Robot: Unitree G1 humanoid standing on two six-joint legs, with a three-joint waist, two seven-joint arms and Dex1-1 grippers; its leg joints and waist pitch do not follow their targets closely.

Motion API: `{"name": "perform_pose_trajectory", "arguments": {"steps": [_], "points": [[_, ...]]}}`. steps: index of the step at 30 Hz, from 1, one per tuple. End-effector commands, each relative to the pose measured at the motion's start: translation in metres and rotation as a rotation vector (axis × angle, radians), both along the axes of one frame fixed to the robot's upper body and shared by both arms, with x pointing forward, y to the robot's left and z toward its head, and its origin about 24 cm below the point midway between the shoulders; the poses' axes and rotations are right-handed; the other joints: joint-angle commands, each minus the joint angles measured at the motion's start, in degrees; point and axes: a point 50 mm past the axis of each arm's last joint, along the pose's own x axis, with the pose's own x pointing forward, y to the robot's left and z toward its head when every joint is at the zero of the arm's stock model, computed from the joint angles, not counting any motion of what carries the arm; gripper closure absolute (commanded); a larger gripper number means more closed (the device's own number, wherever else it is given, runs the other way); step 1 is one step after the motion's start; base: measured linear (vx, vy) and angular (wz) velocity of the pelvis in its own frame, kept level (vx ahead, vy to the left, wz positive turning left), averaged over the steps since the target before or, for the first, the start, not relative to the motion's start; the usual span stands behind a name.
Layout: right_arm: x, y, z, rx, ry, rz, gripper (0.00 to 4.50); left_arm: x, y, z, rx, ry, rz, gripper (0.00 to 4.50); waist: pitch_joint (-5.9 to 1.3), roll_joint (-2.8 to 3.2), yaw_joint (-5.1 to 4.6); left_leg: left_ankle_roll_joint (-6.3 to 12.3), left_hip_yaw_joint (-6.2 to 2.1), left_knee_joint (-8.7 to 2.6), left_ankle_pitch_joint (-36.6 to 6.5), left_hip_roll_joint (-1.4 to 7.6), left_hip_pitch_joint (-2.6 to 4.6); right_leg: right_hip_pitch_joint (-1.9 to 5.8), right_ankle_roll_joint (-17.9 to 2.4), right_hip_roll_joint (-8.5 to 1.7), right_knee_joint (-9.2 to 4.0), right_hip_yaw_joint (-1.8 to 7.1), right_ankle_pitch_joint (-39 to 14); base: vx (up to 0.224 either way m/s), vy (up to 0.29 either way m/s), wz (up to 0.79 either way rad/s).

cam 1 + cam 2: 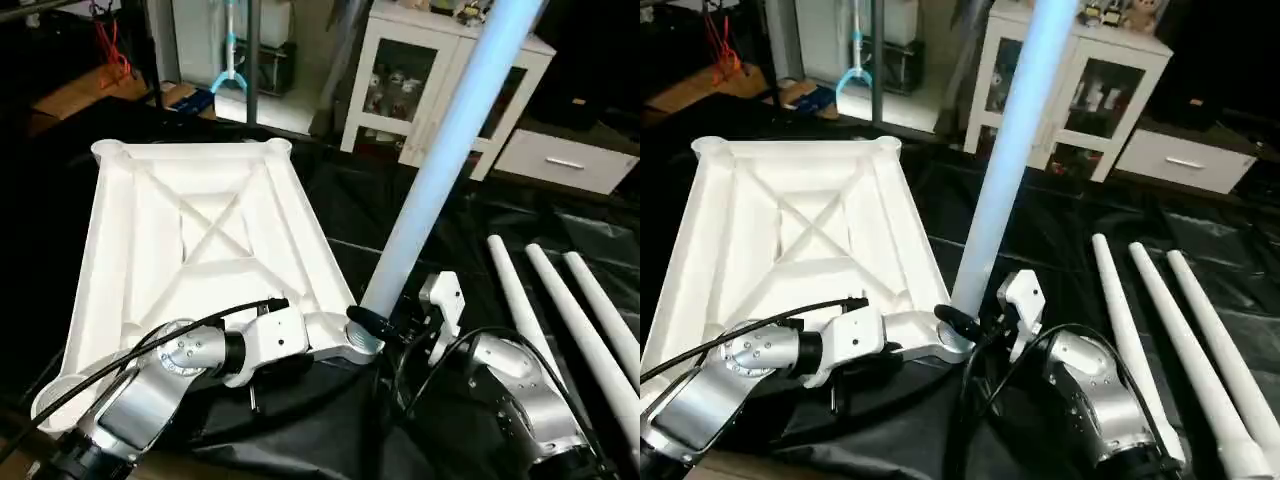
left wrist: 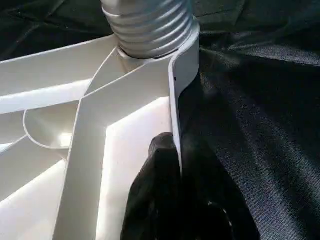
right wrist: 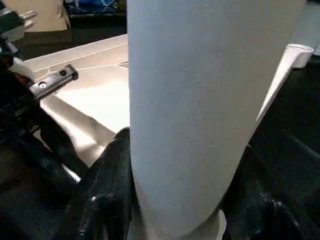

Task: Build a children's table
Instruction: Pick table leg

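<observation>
Black cloth covers the desk (image 1: 470, 215), and nearest the robot its two silver forearms meet at the tabletop's near right corner. The left hand (image 1: 330, 345) is pinched shut on the tabletop's side wall just beside that corner socket (image 1: 362, 335), steadying it. The right hand (image 1: 985, 320) is closed, its black fingers (image 3: 107, 185) wrapped around the base of the upright leg (image 1: 440, 160), which sits with its threaded end in the socket and leans slightly.

The tabletop (image 1: 190, 240) lies upside down, X ribs up, reaching away toward the far side. It looks like light, stiff moulded plastic; the thin rim gives a firm pinch, though it could slide on the cloth if pushed. The leg is a smooth tapered tube, probably slippery, so a low hold near the thread seems best for turning it.

Three spare legs (image 1: 560, 310) lie side by side on the right, well apart from the tabletop, leaving open cloth between. Beyond the desk's far edge stands a white cabinet (image 1: 440, 70), close behind the leg's top.
</observation>
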Motion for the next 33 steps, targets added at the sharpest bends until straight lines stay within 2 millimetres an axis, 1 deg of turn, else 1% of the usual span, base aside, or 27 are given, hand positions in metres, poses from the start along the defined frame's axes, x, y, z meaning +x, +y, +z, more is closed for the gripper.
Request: {"name": "perform_pose_trajectory", "arguments": {"steps": [1,2,4,6,7,8,9,11,14,19,23,27,28,29,30,31,33], "points": [[-0.035,-0.046,-0.076,-0.198,0.441,-0.201,2.64,-0.009,-0.005,-0.007,-0.02,0.049,-0.047,4.46,0.34,1.15,-0.81,-4.94,-3.89,-6.68,-34.89,4.85,0.73,-1.77,-5.56,-2.89,-5.21,1.72,-29.95,0.0,0.0,0.0],[-0.036,-0.048,-0.077,-0.177,0.455,-0.221,2.64,-0.009,-0.005,-0.007,-0.02,0.048,-0.047,4.46,0.34,1.22,-0.82,-5.2,-4.02,-6.78,-35.52,4.9,0.72,-1.73,-5.43,-2.87,-5.25,1.64,-29.87,0.0,0.0,0.0],[-0.036,-0.049,-0.077,-0.168,0.462,-0.23,2.64,-0.009,-0.005,-0.007,-0.019,0.048,-0.047,4.46,0.29,1.17,-0.77,-5.15,-3.96,-6.79,-35.45,4.9,0.77,-1.78,-5.4,-2.85,-5.24,1.7,-29.09,0.0,0.0,0.0],[-0.034,-0.055,-0.076,-0.155,0.465,-0.267,2.64,-0.009,-0.005,-0.007,-0.019,0.048,-0.047,4.46,0.26,1.16,-0.7,-4.97,-3.78,-6.72,-35.18,4.85,0.86,-1.9,-5.42,-2.89,-5.33,1.78,-28.88,0.0,0.0,0.0],[-0.034,-0.056,-0.076,-0.154,0.459,-0.277,2.64,-0.009,-0.005,-0.007,-0.018,0.047,-0.048,4.46,0.27,1.13,-0.67,-4.92,-3.76,-6.69,-35.12,4.84,0.85,-1.91,-5.42,-2.92,-5.35,1.8,-29.06,0.0,0.0,0.0],[-0.033,-0.057,-0.075,-0.158,0.449,-0.277,2.64,-0.008,-0.005,-0.007,-0.018,0.046,-0.048,4.46,0.3,1.26,-0.61,-4.91,-3.77,-6.7,-35.17,4.85,0.87,-1.97,-5.31,-2.98,-5.4,1.84,-29.61,0.0,0.0,0.0],[-0.033,-0.057,-0.075,-0.158,0.449,-0.277,2.64,-0.008,-0.005,-0.007,-0.018,0.046,-0.048,4.46,0.33,1.22,-0.66,-4.92,-3.78,-6.71,-35.33,4.85,0.86,-2.01,-5.22,-2.95,-5.46,1.83,-29.91,0.0,0.0,0.0],[-0.033,-0.059,-0.071,-0.19,0.398,-0.252,2.64,-0.008,-0.005,-0.006,-0.018,0.043,-0.049,4.46,0.38,1.24,-0.67,-5.06,-3.91,-6.75,-36.06,4.87,0.9,-2.1,-4.85,-2.96,-5.55,1.78,-31.03,0.0,0.0,0.0],[-0.029,-0.058,-0.064,-0.186,0.335,-0.239,2.64,-0.007,-0.005,-0.006,-0.017,0.04,-0.049,4.46,0.36,1.23,-0.65,-5.19,-3.93,-6.78,-36.51,4.9,0.94,-2.19,-4.64,-2.96,-5.59,1.8,-31.06,0.0,0.0,0.0],[-0.017,-0.056,-0.05,-0.084,0.279,-0.288,2.64,-0.006,-0.004,-0.005,-0.014,0.034,-0.046,4.46,0.43,1.24,-0.6,-5.03,-3.94,-6.82,-36.78,4.88,0.86,-2.29,-4.46,-2.98,-5.69,1.86,-31.67,0.0,0.0,0.0],[-0.016,-0.055,-0.049,-0.075,0.269,-0.286,2.64,-0.006,-0.004,-0.005,-0.012,0.033,-0.042,4.49,0.3,1.31,-0.55,-5.0,-3.9,-6.85,-36.03,4.92,0.7,-2.29,-4.63,-2.93,-5.58,1.9,-30.26,0.0,0.0,0.0],[-0.017,-0.052,-0.048,-0.08,0.241,-0.276,2.64,-0.006,-0.003,-0.005,-0.008,0.03,-0.041,4.5,0.41,1.38,-0.6,-5.13,-3.92,-6.93,-36.52,4.93,0.62,-2.37,-4.59,-2.95,-5.63,1.88,-30.68,0.0,0.0,0.0],[-0.017,-0.052,-0.048,-0.083,0.234,-0.274,2.64,-0.005,-0.003,-0.005,-0.007,0.03,-0.041,4.5,0.38,1.36,-0.54,-5.12,-3.86,-6.86,-36.6,4.94,0.71,-2.48,-4.52,-3.01,-5.68,1.9,-30.9,0.0,0.0,0.0],[-0.017,-0.052,-0.048,-0.086,0.224,-0.277,2.64,-0.005,-0.003,-0.005,-0.006,0.029,-0.041,4.5,0.42,1.33,-0.57,-5.05,-3.89,-6.87,-36.64,4.93,0.64,-2.45,-4.51,-3.03,-5.73,1.91,-31.13,0.0,0.0,0.0],[-0.017,-0.052,-0.048,-0.087,0.219,-0.278,2.64,-0.005,-0.003,-0.005,-0.006,0.028,-0.041,4.5,0.44,1.59,-0.53,-5.08,-3.94,-6.9,-36.78,4.92,0.64,-2.47,-4.5,-3.04,-5.72,1.93,-31.23,0.0,0.0,0.0],[-0.016,-0.052,-0.047,-0.093,0.208,-0.279,2.64,-0.005,-0.002,-0.005,-0.005,0.028,-0.04,4.5,0.44,1.45,-0.59,-5.08,-3.96,-6.93,-36.94,4.95,0.6,-2.44,-4.4,-3.01,-5.75,1.91,-31.48,0.0,0.0,0.0],[-0.016,-0.051,-0.046,-0.107,0.185,-0.273,2.64,-0.005,-0.002,-0.004,-0.005,0.026,-0.04,4.5,0.47,1.47,-0.58,-5.12,-3.96,-6.95,-37.17,4.96,0.62,-2.49,-4.35,-2.98,-5.76,1.89,-31.56,0.0,0.0,0.0]]}}
